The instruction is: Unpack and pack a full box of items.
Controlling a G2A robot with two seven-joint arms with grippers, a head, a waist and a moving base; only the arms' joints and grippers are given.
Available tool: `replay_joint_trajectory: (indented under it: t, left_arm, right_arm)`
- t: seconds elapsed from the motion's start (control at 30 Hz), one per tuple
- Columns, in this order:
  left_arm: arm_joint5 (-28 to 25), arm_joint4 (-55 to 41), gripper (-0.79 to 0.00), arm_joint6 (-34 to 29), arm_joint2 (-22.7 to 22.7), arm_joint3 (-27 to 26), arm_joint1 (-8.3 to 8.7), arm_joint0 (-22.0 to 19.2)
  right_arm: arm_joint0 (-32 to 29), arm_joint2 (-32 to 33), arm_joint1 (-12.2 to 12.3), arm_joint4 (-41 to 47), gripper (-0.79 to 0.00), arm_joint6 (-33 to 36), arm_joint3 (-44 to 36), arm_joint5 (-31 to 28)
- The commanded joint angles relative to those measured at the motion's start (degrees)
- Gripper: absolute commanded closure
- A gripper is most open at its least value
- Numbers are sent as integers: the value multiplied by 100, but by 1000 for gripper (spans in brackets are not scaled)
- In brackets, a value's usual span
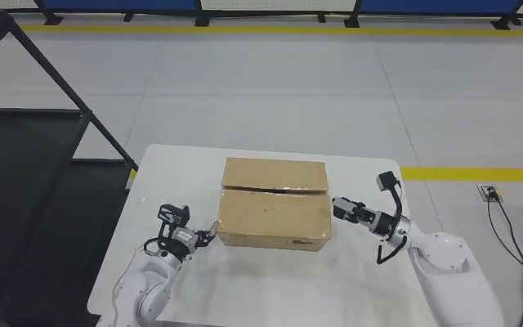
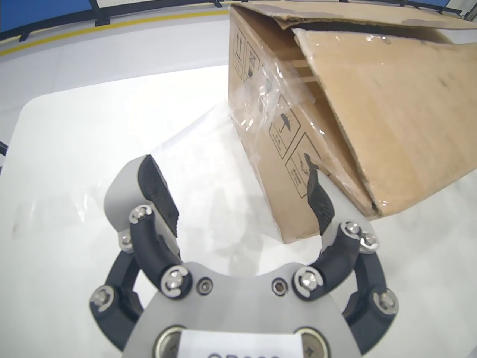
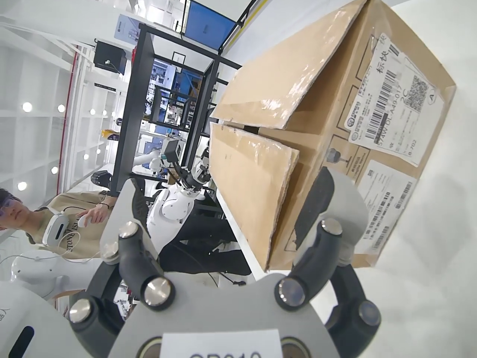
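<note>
A brown cardboard box (image 1: 274, 203) stands in the middle of the white table (image 1: 270, 282), its two top flaps folded down with a seam between them. My left gripper (image 1: 209, 235) is open at the box's near left corner. In the left wrist view the left gripper (image 2: 238, 188) has one fingertip (image 2: 316, 197) right against the box's (image 2: 354, 113) end wall, which has symbols printed on it. My right gripper (image 1: 337, 208) is open at the box's right end. In the right wrist view the right gripper (image 3: 227, 203) has the near flap's edge (image 3: 283, 195) between its fingers, beside the labelled end wall (image 3: 387, 113).
Loose clear tape (image 2: 261, 94) hangs on the box's left end. A black metal frame (image 1: 57, 147) stands off the table's left side. Bare tabletop lies in front of the box and on both sides of it.
</note>
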Motion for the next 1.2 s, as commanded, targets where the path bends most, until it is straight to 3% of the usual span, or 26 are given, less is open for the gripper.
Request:
replay_joint_trajectory:
  t: [0.0, 0.23, 0.5, 0.7, 0.8, 0.93, 1.17]
  left_arm:
    - [47, -23, -785, 20, -29, -8, 0, 37]
    - [491, -387, -785, 130, -240, -4, -23, 57]
    - [621, -593, -785, 189, -288, -98, -46, 62]
    - [632, -972, -785, 361, -378, -332, -69, 118]
    - [223, -1209, -785, 348, -491, -544, -48, 231]
    - [-822, -1396, -785, 158, -738, -810, 32, 471]
    - [-2127, -1441, -785, -549, -1087, -972, 176, 722]
  right_arm:
    - [156, -114, -13, 14, -785, 33, 172, -34]
    - [547, -324, -40, 412, -785, 329, 669, -281]
    - [697, -235, 9, 1796, -785, 1732, 948, -746]
    - [486, -106, 128, 2311, -785, 2222, 401, -589]
    - [190, -33, 246, 2179, -785, 2265, -202, -546]
    - [-163, -43, 419, 1839, -785, 2304, -800, -507]
    - [-408, -389, 719, 1111, -785, 2225, -1182, -587]
